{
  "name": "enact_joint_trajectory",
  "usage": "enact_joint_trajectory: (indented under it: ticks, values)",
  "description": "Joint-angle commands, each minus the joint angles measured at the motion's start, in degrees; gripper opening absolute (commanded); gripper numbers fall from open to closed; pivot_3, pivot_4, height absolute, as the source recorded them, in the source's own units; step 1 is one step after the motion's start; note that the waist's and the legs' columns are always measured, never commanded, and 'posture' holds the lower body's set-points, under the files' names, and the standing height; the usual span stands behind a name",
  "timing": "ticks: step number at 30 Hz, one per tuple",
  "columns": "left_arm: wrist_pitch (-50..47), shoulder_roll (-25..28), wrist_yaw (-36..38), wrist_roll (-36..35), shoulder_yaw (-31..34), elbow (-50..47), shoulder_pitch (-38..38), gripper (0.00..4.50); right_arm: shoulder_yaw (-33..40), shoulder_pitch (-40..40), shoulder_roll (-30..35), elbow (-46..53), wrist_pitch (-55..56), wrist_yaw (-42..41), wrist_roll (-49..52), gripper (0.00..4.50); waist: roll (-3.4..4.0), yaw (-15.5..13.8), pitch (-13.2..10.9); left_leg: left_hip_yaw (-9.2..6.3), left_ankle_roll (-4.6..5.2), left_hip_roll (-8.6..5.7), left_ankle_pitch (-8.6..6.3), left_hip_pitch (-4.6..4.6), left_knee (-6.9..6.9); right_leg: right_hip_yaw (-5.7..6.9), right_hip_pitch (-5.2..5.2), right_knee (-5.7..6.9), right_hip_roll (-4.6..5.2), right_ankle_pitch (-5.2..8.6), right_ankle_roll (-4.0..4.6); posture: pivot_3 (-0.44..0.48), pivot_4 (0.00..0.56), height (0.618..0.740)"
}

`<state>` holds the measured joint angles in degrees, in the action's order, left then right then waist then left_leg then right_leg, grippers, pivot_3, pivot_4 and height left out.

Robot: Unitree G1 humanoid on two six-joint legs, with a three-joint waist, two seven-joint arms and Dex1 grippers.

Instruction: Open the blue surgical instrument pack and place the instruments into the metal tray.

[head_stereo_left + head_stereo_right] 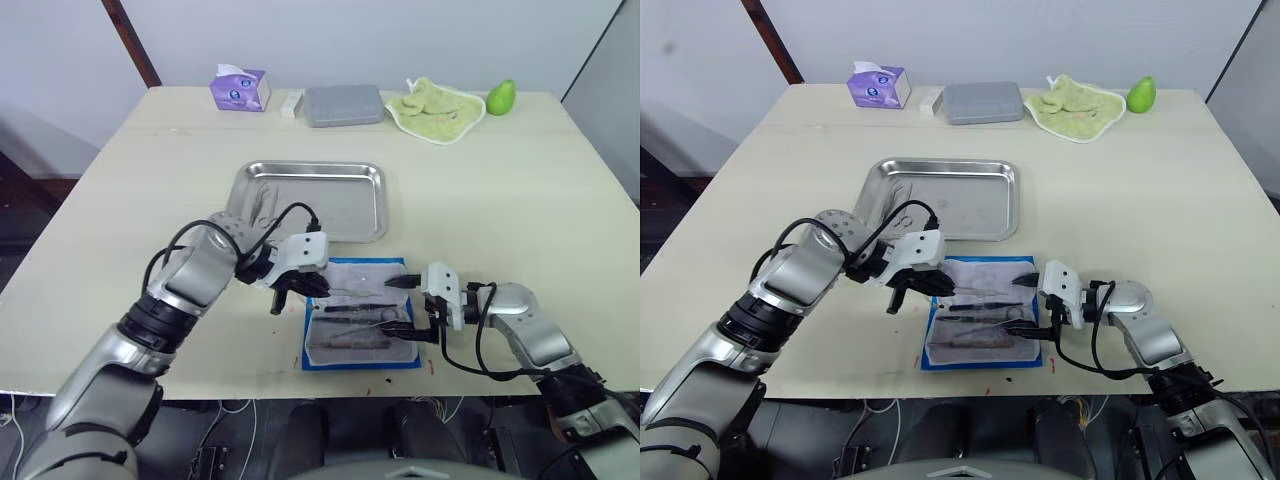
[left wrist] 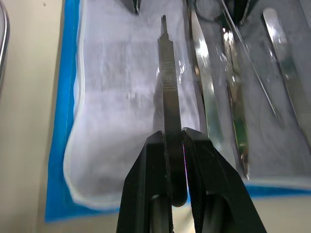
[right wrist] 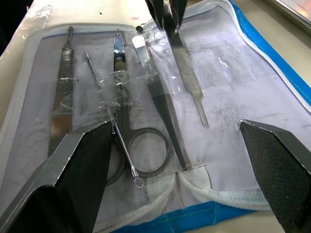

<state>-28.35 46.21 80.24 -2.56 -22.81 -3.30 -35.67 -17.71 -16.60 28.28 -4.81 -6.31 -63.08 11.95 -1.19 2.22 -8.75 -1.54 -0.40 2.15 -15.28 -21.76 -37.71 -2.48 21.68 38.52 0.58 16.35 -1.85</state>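
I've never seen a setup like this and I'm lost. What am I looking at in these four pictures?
A two-armed robot works at a table. Two pictures come from cameras on its head, looking down; the other two come from cameras on its wrists.

The blue surgical instrument pack lies open, with scissors and other slender instruments inside. The left hand is shut on one thin flat instrument. The right hand is open at the pack's edge. Behind the pack sits the metal tray; along the far edge are a tissue box, a grey box, a green cloth and a green fruit.
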Motion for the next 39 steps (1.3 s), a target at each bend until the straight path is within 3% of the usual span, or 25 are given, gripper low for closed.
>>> enact_joint_trajectory:
  ticks: [1,12,19,25,30,35,39]
  values:
    - [0.15,2.72,0.47,-1.80,3.07,-2.61,1.76,0.04,-2.21,2.10,0.82,-4.44,-3.18,1.12,-3.72,4.50,0.00,-0.01,0.00,0.00,0.00,0.00,0.00,0.00,0.00,0.01,0.00,0.00,0.00,0.00,0.00,0.000,0.150,0.740]
    - [3.01,12.25,0.16,-6.00,11.98,-6.11,10.56,0.04,-2.41,1.44,0.67,-5.24,-2.80,0.27,-3.52,4.50,0.00,-0.04,-0.02,-0.04,0.00,0.02,0.00,0.01,0.00,0.01,0.01,0.00,0.02,0.01,0.00,0.000,0.150,0.740]
    - [1.45,13.49,-3.85,-11.51,22.44,-8.53,16.39,0.04,-2.31,1.25,0.89,-5.31,-2.48,-0.52,-3.25,4.50,0.00,-0.04,-0.03,-0.06,0.00,0.04,0.00,0.02,0.01,0.00,0.01,0.00,0.04,0.01,0.01,0.000,0.150,0.740]
    - [-18.09,7.92,-15.03,-21.48,30.45,-13.83,16.17,0.04,-2.18,1.00,0.81,-5.52,-2.27,-1.05,-3.10,4.50,0.01,-0.08,-0.03,-0.20,0.00,0.03,0.00,0.01,0.01,0.02,0.01,0.01,0.06,0.02,-0.03,0.000,0.150,0.740]
    - [-29.29,3.42,-27.28,-22.57,31.83,-17.77,13.97,0.04,-2.08,0.81,0.96,-5.61,-2.16,-1.47,-3.03,4.50,-0.01,-0.08,-0.03,-0.25,0.00,0.01,0.00,0.01,0.01,0.03,0.00,0.02,0.06,0.01,-0.03,0.000,0.150,0.740]
    - [-41.94,-12.53,-50.96,-16.87,32.85,-16.83,4.71,0.04,-1.83,0.60,1.45,-5.73,-2.16,-2.02,-3.02,4.50,-0.21,-0.46,0.02,-0.35,0.00,-0.04,0.00,-0.01,-0.04,0.11,-0.04,0.06,0.14,-0.02,-0.04,0.000,0.150,0.740]
    - [-43.06,-23.14,-64.03,-11.64,31.99,-13.98,-0.14,0.04,-1.98,0.71,1.66,-5.52,-2.20,-2.23,-3.15,4.50,-0.23,-0.49,0.02,-0.37,-0.01,-0.09,0.00,0.01,-0.06,0.12,-0.08,0.12,0.24,-0.03,-0.03,0.000,0.150,0.740]
